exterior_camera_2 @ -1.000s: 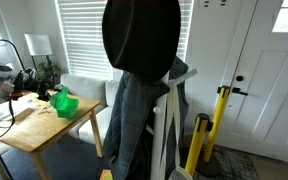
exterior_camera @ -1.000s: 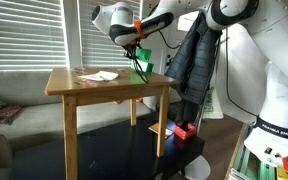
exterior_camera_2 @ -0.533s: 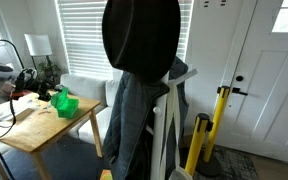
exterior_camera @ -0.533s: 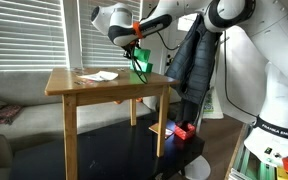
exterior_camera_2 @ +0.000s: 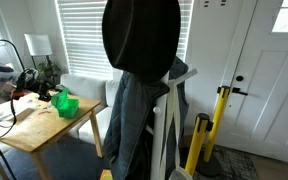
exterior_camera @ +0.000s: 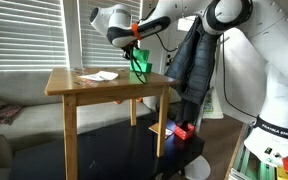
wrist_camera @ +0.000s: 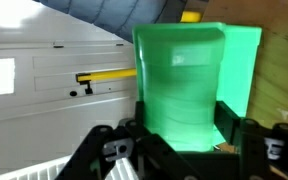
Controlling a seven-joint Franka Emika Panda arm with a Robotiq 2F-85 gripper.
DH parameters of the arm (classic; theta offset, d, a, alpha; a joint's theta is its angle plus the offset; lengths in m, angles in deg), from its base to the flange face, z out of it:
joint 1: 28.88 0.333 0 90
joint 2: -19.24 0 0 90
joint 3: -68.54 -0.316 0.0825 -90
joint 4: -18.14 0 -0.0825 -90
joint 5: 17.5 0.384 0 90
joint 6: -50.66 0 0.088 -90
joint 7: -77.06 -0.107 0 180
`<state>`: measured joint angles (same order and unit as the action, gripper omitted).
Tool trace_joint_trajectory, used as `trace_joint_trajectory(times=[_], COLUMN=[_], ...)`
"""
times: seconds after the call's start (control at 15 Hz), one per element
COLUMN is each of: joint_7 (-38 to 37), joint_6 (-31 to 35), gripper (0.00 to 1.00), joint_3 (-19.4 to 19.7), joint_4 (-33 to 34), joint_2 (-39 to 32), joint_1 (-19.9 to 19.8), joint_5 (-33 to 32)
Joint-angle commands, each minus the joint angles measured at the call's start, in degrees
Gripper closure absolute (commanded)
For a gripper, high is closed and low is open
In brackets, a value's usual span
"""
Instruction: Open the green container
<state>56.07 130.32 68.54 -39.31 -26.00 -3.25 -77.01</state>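
The white robot arm (exterior_camera: 169, 18) reaches in from the right and bends down over the far right corner of the square-topped wooden table (exterior_camera: 104, 89), probably because that is where the task's thing stands. Approaching mostly from the side lets it take hold at the top, where a lid would lift.

The small bright green boxy container (exterior_camera: 141, 66) sits on that corner, near the table's edge and well apart from the white papers (exterior_camera: 100, 75) lying to the left. In an exterior view the green container (exterior_camera_2: 66, 103) shows on the tabletop beside the arm's dark wrist.

The black gripper (exterior_camera: 134, 51) is beside it, at its raised lid. In the wrist view the gripper (wrist_camera: 181, 138) has its two dark fingers (wrist_camera: 119, 152) closed in from either side on a pale green panel of the container (wrist_camera: 184, 70), pinching it. The panel looks like the lid or front flap. Judging by the raised lid, the opening pull is all but done.
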Motion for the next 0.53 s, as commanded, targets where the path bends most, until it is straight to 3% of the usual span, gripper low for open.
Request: trace_joint_trajectory(times=[0.0, 0.47], joint_7=[2.7, 4.3], joint_6=[-1.1, -1.6], gripper=[0.54, 0.55], joint_3=[0.0, -0.1], joint_4=[4.3, 6.4], joint_2=[-2.4, -3.5], joint_1=[0.1, 0.1], joint_5=[0.3, 0.6])
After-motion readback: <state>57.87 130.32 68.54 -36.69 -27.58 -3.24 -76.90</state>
